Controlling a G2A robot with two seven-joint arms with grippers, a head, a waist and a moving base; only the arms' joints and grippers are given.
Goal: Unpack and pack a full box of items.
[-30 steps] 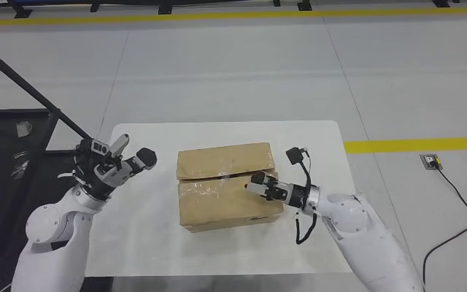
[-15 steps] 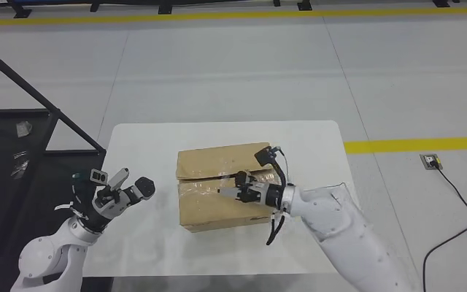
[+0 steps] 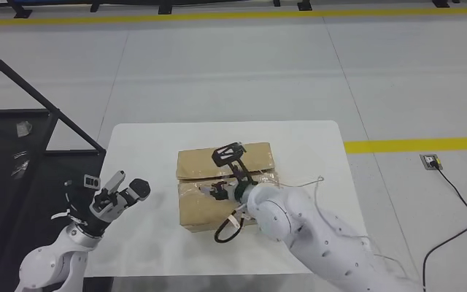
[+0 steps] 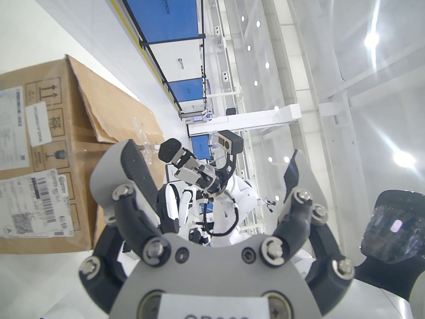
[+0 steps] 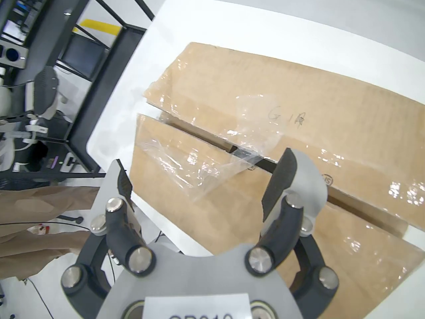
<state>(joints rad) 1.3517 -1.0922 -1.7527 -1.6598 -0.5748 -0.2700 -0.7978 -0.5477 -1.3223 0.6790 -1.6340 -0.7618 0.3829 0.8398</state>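
Note:
A closed cardboard box (image 3: 226,186) sits in the middle of the white table (image 3: 306,146). Its two top flaps meet at a narrow slit under torn clear tape (image 5: 199,170). My right gripper (image 3: 217,191) hovers open over the left part of the box top, and its fingers (image 5: 282,180) straddle the loose tape near the slit with nothing between them. My left gripper (image 3: 128,186) stands open and empty just inside the table's left edge, apart from the box. In the left wrist view the labelled box side (image 4: 49,134) shows beyond my left gripper (image 4: 215,167), with the right gripper (image 4: 176,157) farther off.
A black metal rack (image 3: 29,146) stands close to the table's left edge. Bare table top lies to the right of the box (image 3: 314,168) and in front of it. A yellow floor line (image 3: 401,144) and a floor socket (image 3: 430,161) are at the right.
My right arm swept left across the box top, from its right end to over the left part of the seam. My left arm drew back toward the near left corner.

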